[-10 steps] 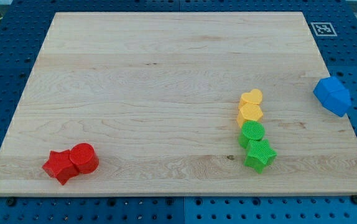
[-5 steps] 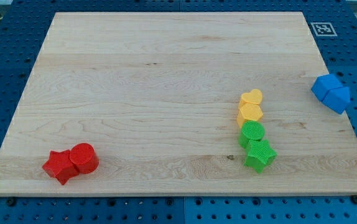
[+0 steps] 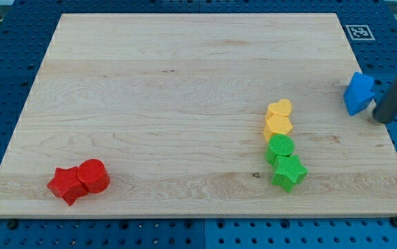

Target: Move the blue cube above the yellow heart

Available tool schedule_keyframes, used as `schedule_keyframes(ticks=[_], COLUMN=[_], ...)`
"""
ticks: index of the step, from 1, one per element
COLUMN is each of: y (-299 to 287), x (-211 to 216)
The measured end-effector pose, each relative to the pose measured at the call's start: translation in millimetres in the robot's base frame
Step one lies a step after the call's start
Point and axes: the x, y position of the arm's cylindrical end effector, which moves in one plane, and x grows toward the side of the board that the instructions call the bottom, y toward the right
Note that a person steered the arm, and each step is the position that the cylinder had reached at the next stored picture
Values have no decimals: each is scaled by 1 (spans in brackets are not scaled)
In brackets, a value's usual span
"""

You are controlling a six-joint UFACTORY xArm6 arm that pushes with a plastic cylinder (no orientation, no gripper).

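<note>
The blue cube [image 3: 358, 93] sits at the board's right edge, up and to the right of the yellow blocks. My tip [image 3: 382, 119] is just to the cube's lower right, close to or touching it. The yellow heart [image 3: 279, 108] lies in the right half of the board, at the top of a column of blocks. A second yellow block [image 3: 278, 126] sits directly below it.
A green round block [image 3: 280, 147] and a green star [image 3: 289, 171] continue the column downward. A red star [image 3: 65, 185] and a red cylinder [image 3: 93, 176] sit together at the lower left. The wooden board [image 3: 185, 83] rests on a blue pegboard; a marker tag [image 3: 359, 32] is at its top right.
The rod has come in from the right edge and now stands against the blue cube's lower right. The cube has shifted slightly left and turned. The other blocks have not moved.
</note>
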Motion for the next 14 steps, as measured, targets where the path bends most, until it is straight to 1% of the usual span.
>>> schedule_keyframes(ticks=[1, 2, 3, 5, 6, 7, 8, 10, 12, 13, 14], y=[16, -22, -67, -92, -100, -83, -80, -127, -155, -155, -162], x=[-20, -26, -23, -22, -22, -34, -49, -48, -47, -72, -78])
